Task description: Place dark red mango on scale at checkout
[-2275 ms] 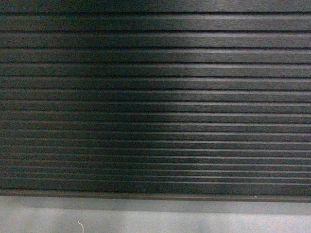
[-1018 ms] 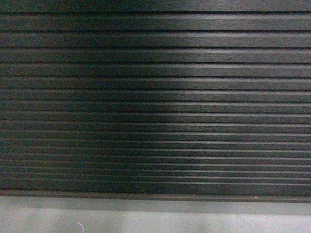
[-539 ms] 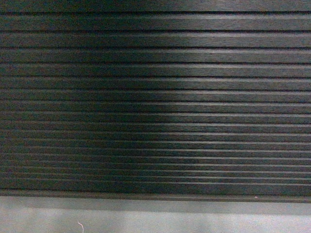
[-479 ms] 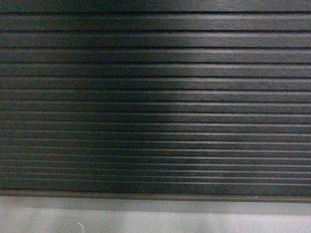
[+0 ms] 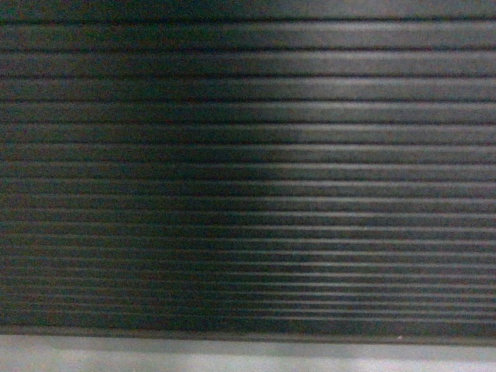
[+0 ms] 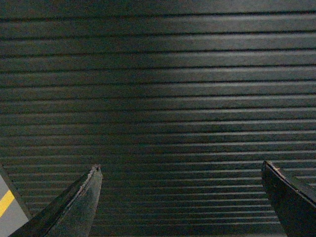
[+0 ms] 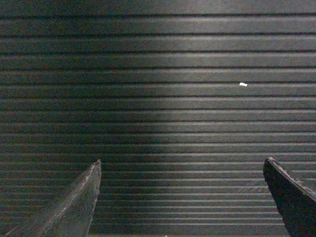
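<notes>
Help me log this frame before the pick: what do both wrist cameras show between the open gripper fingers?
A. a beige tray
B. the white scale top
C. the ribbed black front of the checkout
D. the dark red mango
C: the left gripper and right gripper both stand open and empty, with only the ribbed front of the checkout between their fingers.

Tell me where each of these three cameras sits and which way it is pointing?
Head: on the robot, facing the checkout's ribbed black front, with a floor strip below; no robot parts show.
Left wrist: on the left arm, facing the same ribs; the open left gripper frames it.
Right wrist: on the right arm, facing the ribs, with a small white speck; the open right gripper shows.
Shared: all three see the ribbed front; no mango or scale.
</notes>
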Controlling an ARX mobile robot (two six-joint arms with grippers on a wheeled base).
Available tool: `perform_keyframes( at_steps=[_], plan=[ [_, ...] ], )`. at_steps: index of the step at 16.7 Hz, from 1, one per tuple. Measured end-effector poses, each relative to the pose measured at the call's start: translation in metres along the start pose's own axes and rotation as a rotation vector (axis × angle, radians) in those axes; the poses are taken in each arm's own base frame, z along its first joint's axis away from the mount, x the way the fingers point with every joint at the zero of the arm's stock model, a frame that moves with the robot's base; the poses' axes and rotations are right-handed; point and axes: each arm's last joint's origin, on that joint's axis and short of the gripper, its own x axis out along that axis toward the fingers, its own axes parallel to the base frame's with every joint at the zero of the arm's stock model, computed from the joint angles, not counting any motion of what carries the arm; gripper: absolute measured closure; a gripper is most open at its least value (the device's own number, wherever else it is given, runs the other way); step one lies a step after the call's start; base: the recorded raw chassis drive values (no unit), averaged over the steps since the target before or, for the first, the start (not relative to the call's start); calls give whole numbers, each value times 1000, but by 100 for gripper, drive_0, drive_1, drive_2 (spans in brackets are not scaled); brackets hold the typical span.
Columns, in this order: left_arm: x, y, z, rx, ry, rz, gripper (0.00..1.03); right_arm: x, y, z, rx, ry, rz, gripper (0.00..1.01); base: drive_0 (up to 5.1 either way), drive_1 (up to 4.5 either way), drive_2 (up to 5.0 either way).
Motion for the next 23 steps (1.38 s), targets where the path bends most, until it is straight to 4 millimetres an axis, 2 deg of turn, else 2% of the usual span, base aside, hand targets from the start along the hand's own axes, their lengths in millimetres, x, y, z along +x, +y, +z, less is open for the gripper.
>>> perform_keyframes(
  at_steps=[23],
  plan=[
    [0,0,0,0,2,0,5,0,0,0,1,2,-1,3,0,0,0]
  ],
)
